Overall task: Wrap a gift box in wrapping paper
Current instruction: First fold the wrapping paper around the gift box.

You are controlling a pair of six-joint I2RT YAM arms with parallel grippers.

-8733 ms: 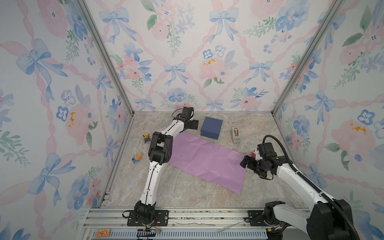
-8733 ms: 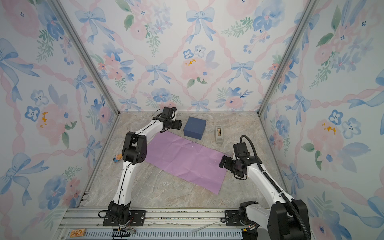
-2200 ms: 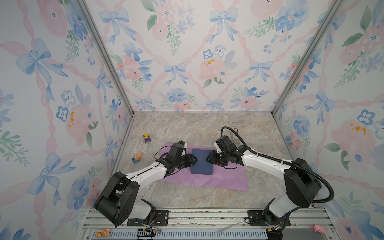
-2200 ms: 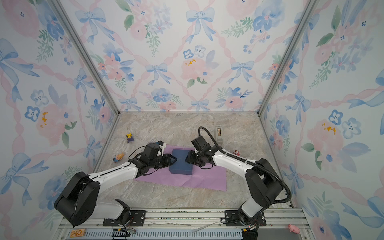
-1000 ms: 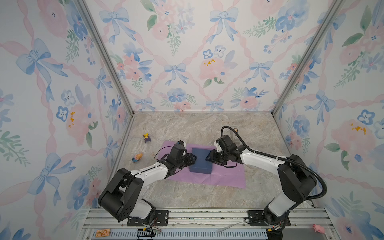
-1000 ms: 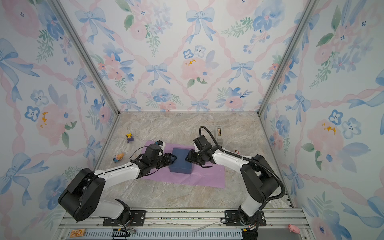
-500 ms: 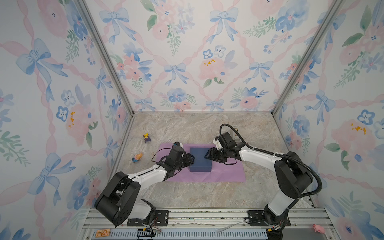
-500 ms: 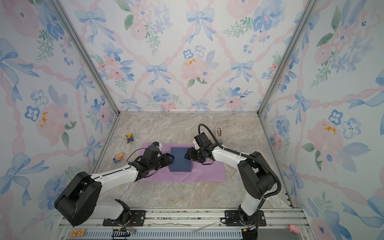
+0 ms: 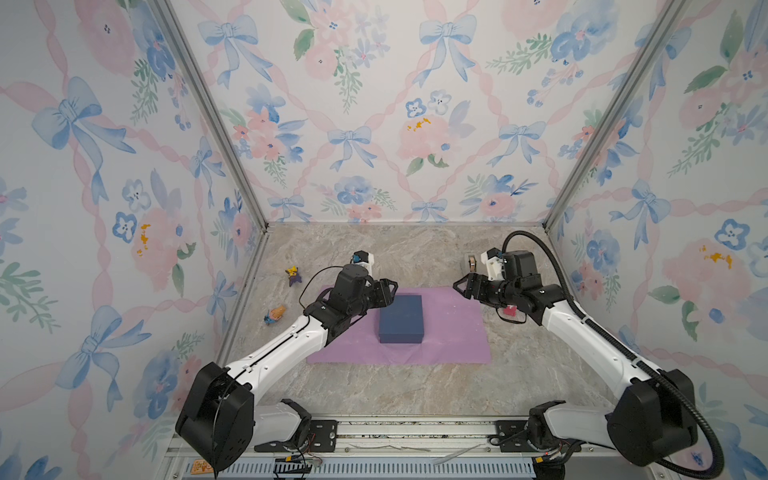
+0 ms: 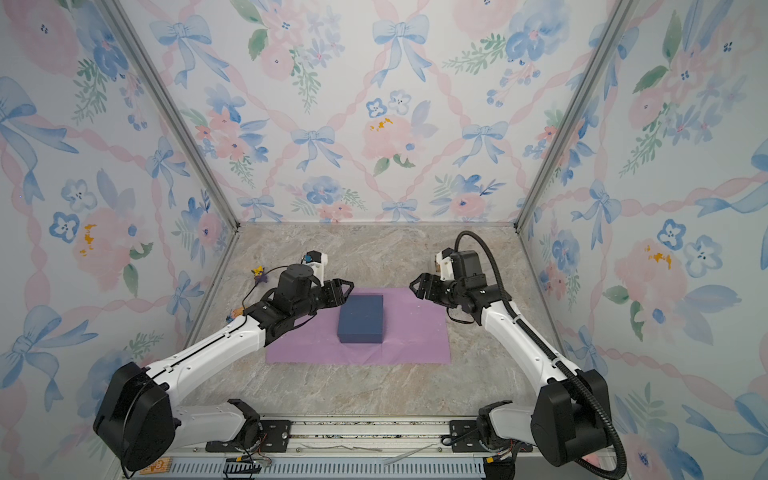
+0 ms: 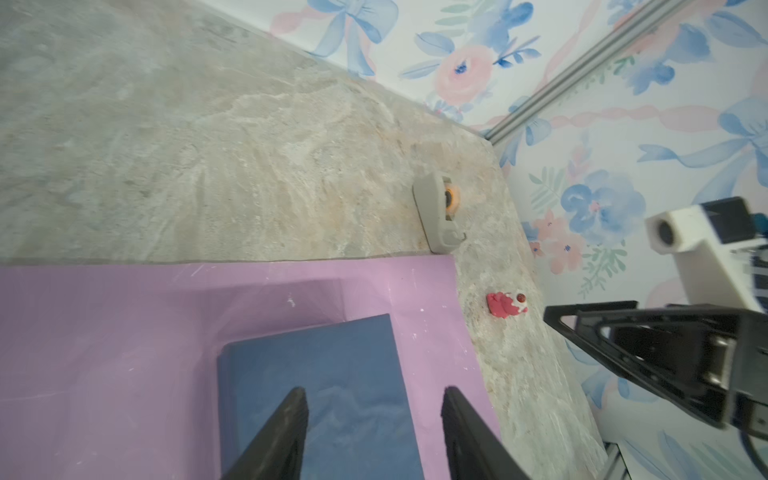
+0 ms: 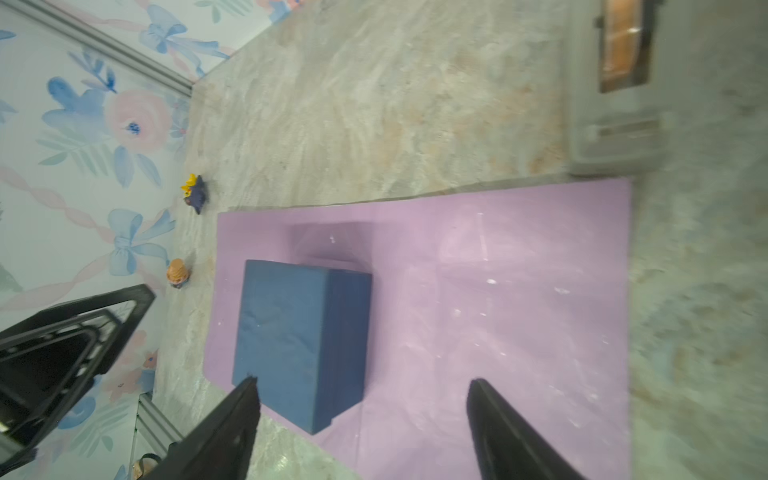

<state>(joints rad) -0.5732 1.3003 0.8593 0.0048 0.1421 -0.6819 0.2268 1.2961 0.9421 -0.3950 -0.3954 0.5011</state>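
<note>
Sitting on flat wrapping paper [image 9: 453, 332], ready for folding: gift box [image 9: 401, 318]; left gripper [image 9: 388, 291], right gripper [image 9: 461, 286] both spread, empty.

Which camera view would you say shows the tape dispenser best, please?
The left wrist view: the tape dispenser appears whole and fairly sharp. The right wrist view blurs and crops it; in a top view it is tiny.

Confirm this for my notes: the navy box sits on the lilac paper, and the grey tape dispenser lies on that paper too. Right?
One detail is wrong. The gift box does sit on the wrapping paper, but the tape dispenser is off the paper, on the bare table by the paper's corner. The left wrist view shows this.
</note>
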